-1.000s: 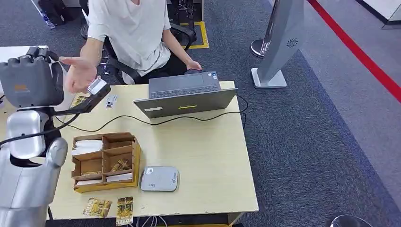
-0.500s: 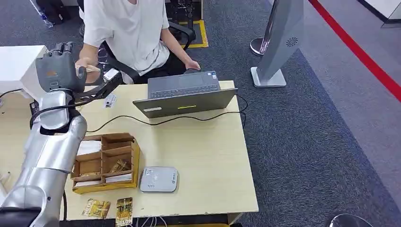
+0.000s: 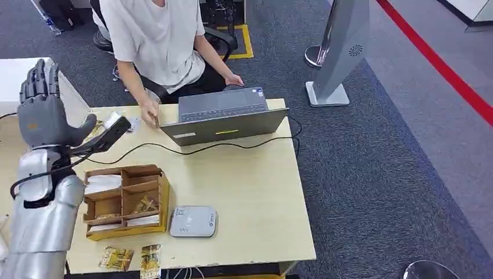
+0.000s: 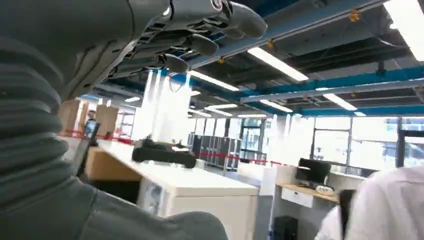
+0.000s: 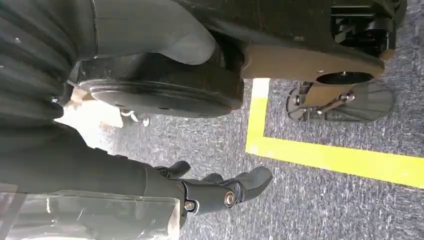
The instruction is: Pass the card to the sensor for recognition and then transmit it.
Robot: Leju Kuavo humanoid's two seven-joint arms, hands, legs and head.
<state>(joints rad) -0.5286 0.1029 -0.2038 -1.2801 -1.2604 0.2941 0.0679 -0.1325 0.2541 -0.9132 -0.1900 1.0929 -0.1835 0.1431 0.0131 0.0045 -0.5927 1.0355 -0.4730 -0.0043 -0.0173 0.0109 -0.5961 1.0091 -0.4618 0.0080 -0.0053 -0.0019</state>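
Left hand (image 3: 42, 113) raised with fingers spread wide and empty at the table's (image 3: 250, 180) ten o'clock; right hand (image 5: 220, 192) hangs loosely open, holding nothing.

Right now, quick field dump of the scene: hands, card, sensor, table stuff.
left robot hand: raised beside the table, fingers spread, holding nothing
right robot hand: hanging over grey carpet, fingers loosely apart, holding nothing
card: person's hand at the table's far edge, something small under it, cannot tell if it is the card
sensor: grey pad flat on table, beside the organizer
laptop: open, facing the person
packets: two at the near edge
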